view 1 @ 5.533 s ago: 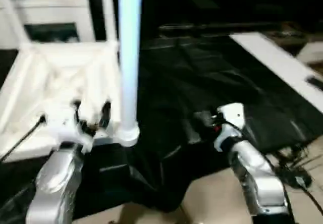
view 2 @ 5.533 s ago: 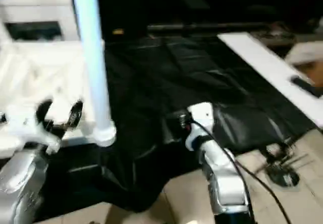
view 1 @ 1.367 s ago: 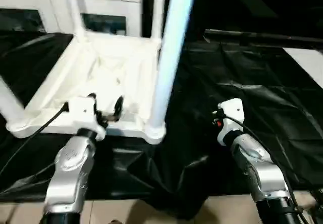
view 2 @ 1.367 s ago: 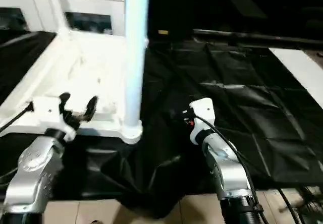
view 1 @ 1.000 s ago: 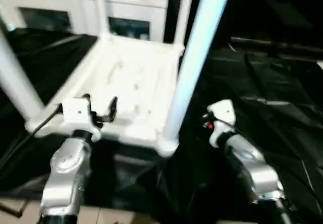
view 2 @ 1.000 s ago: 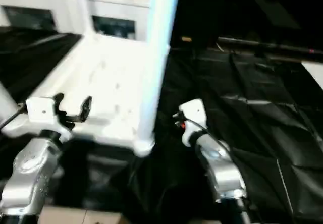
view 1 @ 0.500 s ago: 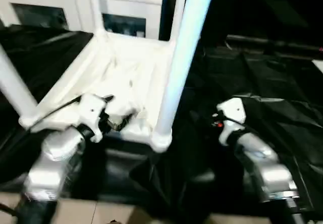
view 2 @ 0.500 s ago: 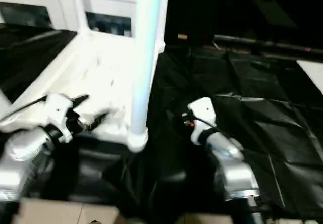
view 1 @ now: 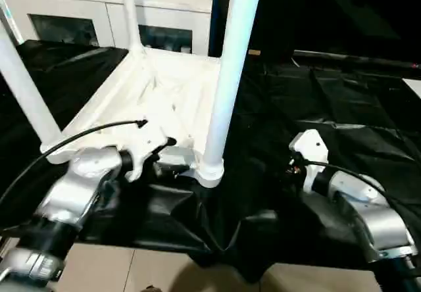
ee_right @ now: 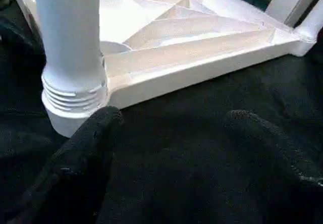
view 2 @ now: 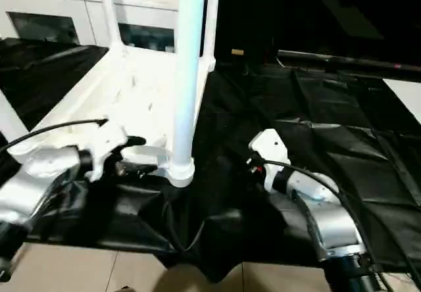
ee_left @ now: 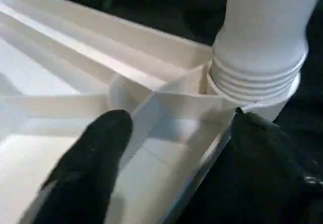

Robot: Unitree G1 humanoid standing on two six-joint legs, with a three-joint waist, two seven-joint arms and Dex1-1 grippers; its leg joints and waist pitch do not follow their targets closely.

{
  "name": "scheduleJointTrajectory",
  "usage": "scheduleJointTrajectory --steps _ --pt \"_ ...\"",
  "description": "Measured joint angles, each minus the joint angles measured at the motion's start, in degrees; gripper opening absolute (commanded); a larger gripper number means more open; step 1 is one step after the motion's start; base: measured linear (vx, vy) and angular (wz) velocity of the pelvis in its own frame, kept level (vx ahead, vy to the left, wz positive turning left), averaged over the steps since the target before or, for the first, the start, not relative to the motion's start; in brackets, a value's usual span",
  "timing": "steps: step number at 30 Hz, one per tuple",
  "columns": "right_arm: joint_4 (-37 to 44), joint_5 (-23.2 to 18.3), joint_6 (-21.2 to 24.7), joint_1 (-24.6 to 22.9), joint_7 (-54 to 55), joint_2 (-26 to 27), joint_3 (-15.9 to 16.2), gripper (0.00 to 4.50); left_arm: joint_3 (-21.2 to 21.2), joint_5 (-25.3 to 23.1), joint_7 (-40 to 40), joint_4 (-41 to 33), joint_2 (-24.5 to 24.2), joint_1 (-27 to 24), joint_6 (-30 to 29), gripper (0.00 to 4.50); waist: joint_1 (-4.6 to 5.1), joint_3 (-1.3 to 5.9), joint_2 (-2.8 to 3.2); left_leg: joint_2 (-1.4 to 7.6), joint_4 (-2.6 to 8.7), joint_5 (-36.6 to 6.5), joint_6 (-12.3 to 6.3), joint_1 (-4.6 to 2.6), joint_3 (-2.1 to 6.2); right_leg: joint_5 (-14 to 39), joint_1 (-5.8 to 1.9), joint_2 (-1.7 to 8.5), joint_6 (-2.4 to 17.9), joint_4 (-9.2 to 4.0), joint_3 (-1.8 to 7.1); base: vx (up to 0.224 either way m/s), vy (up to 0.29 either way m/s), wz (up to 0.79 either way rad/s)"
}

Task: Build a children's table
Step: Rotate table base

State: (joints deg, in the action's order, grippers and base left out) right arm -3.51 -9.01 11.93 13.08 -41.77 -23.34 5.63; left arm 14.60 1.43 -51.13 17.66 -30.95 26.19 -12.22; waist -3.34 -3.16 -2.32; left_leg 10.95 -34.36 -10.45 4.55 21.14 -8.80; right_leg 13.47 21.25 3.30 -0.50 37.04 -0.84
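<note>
The children's table lies upside down on a black sheet, its ribbed top (view 1: 164,101) facing up and white legs standing in the corner sockets. The nearest leg (view 1: 230,68) rises from the near right socket (ee_left: 257,77). My left gripper (ee_left: 176,148) is open and turned on its side at the top's near rim, just left of that leg. One finger (ee_left: 91,158) is over the ribs and the other (ee_left: 267,153) is outside the rim. My right gripper (ee_right: 169,133) is open over the sheet, right of that leg, with nothing between its fingers.
A white cabinet (view 1: 79,22) with glass doors stands behind the table. The black sheet (view 1: 329,95) spreads wide to the right, with a white board (view 1: 414,85) at its far right edge. Beige floor tiles (view 1: 164,272) lie in front. A black cable (view 1: 79,137) arcs off my left wrist.
My left gripper has come down a little at the table's near rim beside the leg, rolled onto its side, fingers now straddling the rim. The right gripper has moved a short way and turned.
</note>
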Motion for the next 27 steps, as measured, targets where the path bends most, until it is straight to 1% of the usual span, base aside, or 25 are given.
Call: scheduleJointTrajectory --steps 1,2,3,4,5,6,7,10,12,15,16,17,19,22,24,27 --pt "0.0 0.05 0.0 0.0 -0.07 0.0 0.17 3.7 0.68 -0.44 -0.6 0.94 0.0 0.32 -0.02 3.36 0.0 0.01 -0.01 0.0 0.06 0.21 -0.12 0.16 -0.02 0.0 0.18 -0.03 -0.01 0.0 0.01 0.0 0.0 0.0" --pt "0.0 0.06 0.0 0.0 -0.11 0.01 0.48 3.7 1.33 -0.83 -1.08 2.01 0.01 0.86 -0.12 3.25 -0.02 0.01 -0.01 0.01 0.08 0.37 -0.26 0.33 -0.03 0.02 0.34 -0.05 -0.01 -0.01 0.0 0.0 0.0 0.0" --pt "0.01 0.06 0.01 0.0 -0.19 0.01 0.73 3.7 1.74 -1.13 -1.6 2.66 0.03 1.22 -0.29 3.14 -0.02 0.02 -0.03 0.01 0.1 0.38 -0.3 0.55 -0.04 0.02 0.53 -0.05 -0.01 -0.04 0.0 0.0 0.0 0.0" --pt "0.01 0.07 0.06 0.0 -0.2 0.02 0.99 3.7 2.0 -1.18 -2.35 3.38 0.04 1.55 -0.35 3.14 -0.04 0.02 -0.03 0.01 0.08 0.51 -0.6 0.84 -0.07 0.02 0.77 -0.05 -0.01 -0.05 0.0 0.0 0.0 0.0" --pt "0.01 0.08 0.07 0.0 -0.22 0.03 1.24 3.7 2.06 -1.2 -2.73 3.91 0.03 1.65 -0.41 2.96 -0.04 0.02 -0.03 0.01 0.08 0.49 -0.64 0.93 -0.1 0.02 0.83 -0.04 -0.01 -0.07 0.0 0.0 0.0 0.0" --pt "0.01 0.11 0.1 0.0 -0.25 0.04 1.5 3.7 2.11 -1.23 -3.44 4.64 0.02 1.78 -0.55 2.96 -0.06 0.02 -0.03 0.01 0.08 0.46 -0.68 0.92 -0.14 0.03 0.83 -0.03 0.0 -0.08 0.0 0.0 0.0 0.0" --pt "0.01 0.11 0.1 0.0 -0.28 0.04 1.53 3.7 2.15 -1.28 -3.78 4.96 0.0 1.91 -0.74 2.75 -0.09 0.01 -0.04 0.02 0.07 0.46 -0.69 0.92 -0.18 0.03 0.83 -0.02 0.0 -0.08 0.0 0.0 0.0 0.0" --pt "0.01 0.15 0.13 0.0 -0.19 0.08 1.53 3.7 2.58 -1.46 -4.82 6.25 -0.19 3.2 -1.4 2.62 -0.17 0.01 -0.04 0.04 0.08 0.38 -0.5 0.89 -0.22 0.02 0.82 0.0 0.01 -0.07 0.0 0.0 0.0 0.0" --pt "0.01 0.15 0.14 0.0 -0.12 0.09 1.53 3.7 2.59 -1.51 -4.99 6.25 -0.22 3.6 -1.71 2.33 -0.19 0.01 -0.03 0.05 0.08 0.4 -0.48 0.8 -0.28 0.0 0.77 0.06 0.02 -0.03 0.0 0.0 0.0 0.0" --pt "0.01 0.15 0.14 -0.01 -0.05 0.1 1.53 3.7 2.57 -1.27 -5.92 6.17 -0.28 4.13 -3.05 2.15 -0.17 0.01 -0.04 0.06 0.06 0.41 -0.47 0.79 -0.35 -0.08 0.76 0.08 0.07 -0.04 0.04 0.0 0.0 0.0" --pt "0.02 0.15 0.14 -0.04 -0.02 0.1 1.54 3.7 2.57 -1.14 -6.57 5.89 -0.33 4.18 -3.76 2.15 -0.16 0.01 -0.04 0.06 0.05 0.41 -0.47 0.79 -0.38 -0.08 0.76 0.09 0.07 -0.04 0.05 0.0 0.0 0.0" --pt "0.02 0.18 0.14 -0.14 0.04 0.1 1.54 3.7 2.57 -1.01 -7.45 5.26 -0.37 4.19 -4.96 1.96 -0.07 0.01 -0.04 0.06 0.05 0.42 -0.48 0.79 -0.4 -0.08 0.76 0.09 0.07 -0.04 0.07 0.0 0.0 0.0" --pt "0.01 0.21 0.14 -0.32 0.09 0.1 1.63 3.7 2.82 -0.73 -9.35 4.07 -0.42 4.18 -7.1 1.83 0.01 0.01 -0.04 0.06 0.06 0.43 -0.5 0.8 -0.43 -0.08 0.78 0.09 0.07 -0.06 0.08 0.0 0.0 0.0" --pt "0.01 0.53 0.12 -0.32 0.22 0.1 1.66 3.7 4.26 -0.45 -11.25 3.24 -0.53 4.25 -9.04 1.54 -0.01 0.01 -0.04 0.07 0.09 0.42 -0.52 0.81 -0.57 -0.06 0.79 0.09 0.07 -0.09 0.07 0.0 0.0 0.0" --pt "-0.07 0.82 0.08 -0.31 0.33 0.1 1.78 3.7 4.95 -1.0 -11.29 3.19 -0.72 4.27 -9.85 1.47 0.0 0.01 -0.05 0.09 0.09 0.42 -0.52 0.81 -0.63 -0.06 0.8 0.08 0.07 -0.09 0.07 0.0 0.0 0.0" --pt "-0.1 1.85 -0.12 -0.31 0.6 0.1 2.23 3.7 5.94 -2.02 -11.8 2.47 -1.31 4.56 -11.35 1.18 0.25 0.01 -0.05 0.09 0.09 0.42 -0.52 0.76 -0.68 -0.06 0.79 0.08 0.07 -0.07 0.12 0.0 0.0 0.0"
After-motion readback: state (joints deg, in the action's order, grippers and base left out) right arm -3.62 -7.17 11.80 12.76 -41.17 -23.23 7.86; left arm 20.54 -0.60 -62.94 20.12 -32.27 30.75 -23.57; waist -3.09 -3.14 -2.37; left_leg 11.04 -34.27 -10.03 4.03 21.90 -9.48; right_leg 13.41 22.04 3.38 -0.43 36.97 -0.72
